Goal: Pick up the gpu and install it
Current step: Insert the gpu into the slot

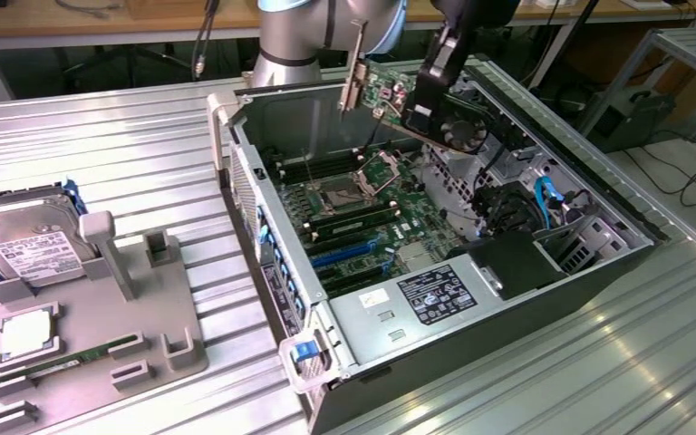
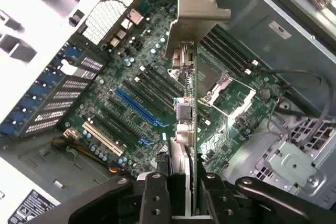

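We see an open computer case (image 1: 511, 367) lying on its side on a ribbed metal surface (image 1: 119, 154), its wide open side facing up. The robot arm reaches in from above the far end of the case. Its black claw (image 1: 422, 107) is clamped on the gpu (image 1: 464, 129), which hangs tilted in the air over the far part of the case, clear of the motherboard (image 1: 361, 217) below it. The gpu is a thin green board with a black round fan shroud on one face. A bare metal bracket (image 1: 354, 83) stands at its end toward the exterior view's left, near the case's far wall.

In the wrist view the gpu (image 2: 190, 93) appears edge-on, a narrow strip running away from the claw (image 2: 184, 195). The dark fingers (image 2: 155, 198) press on either side of it, and the angular bracket (image 2: 195, 11) is at its far end. Beneath lies the green motherboard (image 2: 131, 103), with a long blue slot (image 2: 139, 109) beside a row of black slots.

Well apart from the case, toward the exterior view's left, a grey moulded fixture (image 1: 155, 317) holds a silver hard drive (image 1: 28, 245).
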Available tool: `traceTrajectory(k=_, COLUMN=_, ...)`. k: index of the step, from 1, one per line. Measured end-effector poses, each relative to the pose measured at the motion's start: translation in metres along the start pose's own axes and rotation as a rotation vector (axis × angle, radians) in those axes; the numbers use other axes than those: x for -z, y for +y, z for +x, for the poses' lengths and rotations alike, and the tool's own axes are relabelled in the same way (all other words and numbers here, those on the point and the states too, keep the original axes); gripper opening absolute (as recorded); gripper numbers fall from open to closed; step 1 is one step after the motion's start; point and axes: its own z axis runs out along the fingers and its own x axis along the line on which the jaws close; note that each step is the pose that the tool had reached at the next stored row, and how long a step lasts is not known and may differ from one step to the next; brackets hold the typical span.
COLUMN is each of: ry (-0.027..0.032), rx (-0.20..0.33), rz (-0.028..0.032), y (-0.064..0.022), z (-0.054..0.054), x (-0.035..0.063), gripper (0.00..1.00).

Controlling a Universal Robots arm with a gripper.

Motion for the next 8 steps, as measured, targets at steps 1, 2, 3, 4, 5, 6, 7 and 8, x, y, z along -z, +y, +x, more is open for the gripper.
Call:
traceTrajectory(k=1, ry=0.0020, rx=0.045, rz=-0.0012, y=0.0000, z=0.0000, x=0.0000, gripper=0.28)
traceTrajectory(k=2, ry=0.0028, rx=0.061, rz=-0.0015, y=0.0000, z=0.0000, x=0.0000, gripper=0.28)
traceTrajectory(k=3, ry=0.0034, rx=0.075, rz=-0.0019, y=0.0000, z=0.0000, x=0.0000, gripper=0.28)
traceTrajectory(k=4, ry=0.0039, rx=0.087, rz=-0.0022, y=0.0000, z=0.0000, x=0.0000, gripper=0.28)
traceTrajectory(k=5, ry=0.0044, rx=0.097, rz=-0.0025, y=0.0000, z=0.0000, x=0.0000, gripper=0.28)
traceTrajectory(k=6, ry=0.0049, rx=0.107, rz=-0.0027, y=0.0000, z=0.0000, x=0.0000, gripper=0.28)
traceTrajectory(k=7, ry=0.0053, rx=0.117, rz=-0.0029, y=0.0000, z=0.0000, x=0.0000, gripper=0.28)
traceTrajectory(k=8, ry=0.0056, rx=0.125, rz=-0.0031, y=0.0000, z=0.0000, x=0.0000, gripper=0.28)
